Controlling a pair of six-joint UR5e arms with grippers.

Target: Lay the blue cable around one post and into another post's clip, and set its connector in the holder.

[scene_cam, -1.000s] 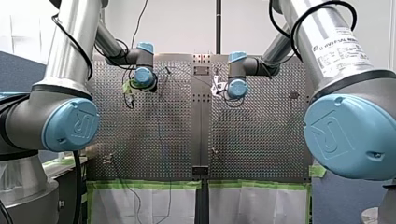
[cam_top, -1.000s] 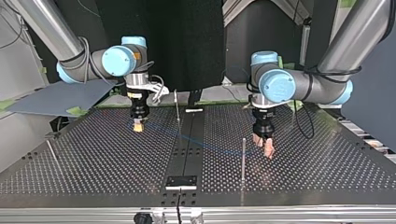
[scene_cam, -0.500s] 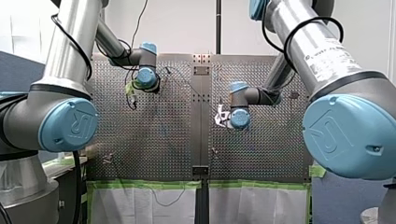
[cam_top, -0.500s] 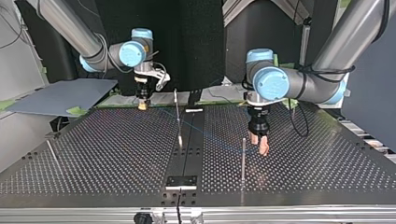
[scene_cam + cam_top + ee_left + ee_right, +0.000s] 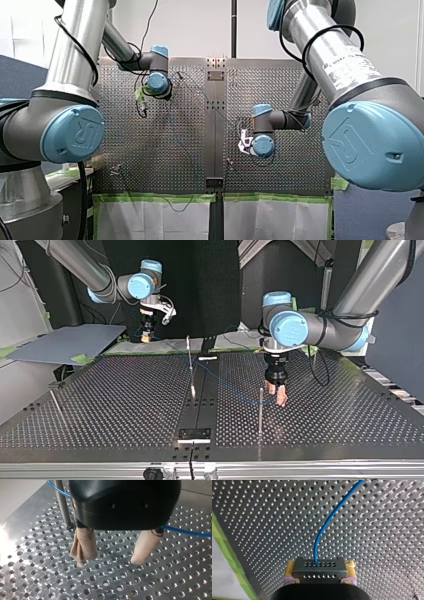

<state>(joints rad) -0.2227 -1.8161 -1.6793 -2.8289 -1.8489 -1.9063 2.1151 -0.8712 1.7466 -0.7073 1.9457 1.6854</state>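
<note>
My right gripper is shut on a black connector block between its yellow pads. The blue cable runs out of the block over the perforated table. In the top view this gripper hangs high at the back left. My left gripper stands open with beige pads just above the plate, nothing between them. A thin metal post rises beside it, and the cable passes behind the fingers. In the top view my left gripper is next to that post.
A second post stands near the table's middle and a third at the top view's left. A black holder sits at the near edge of the centre strip. Green tape lines the table's edge.
My right arm has carried the connector back and upward in the top view, down the plate in the front view, drawing the cable along. My left gripper has edged slightly toward the post.
</note>
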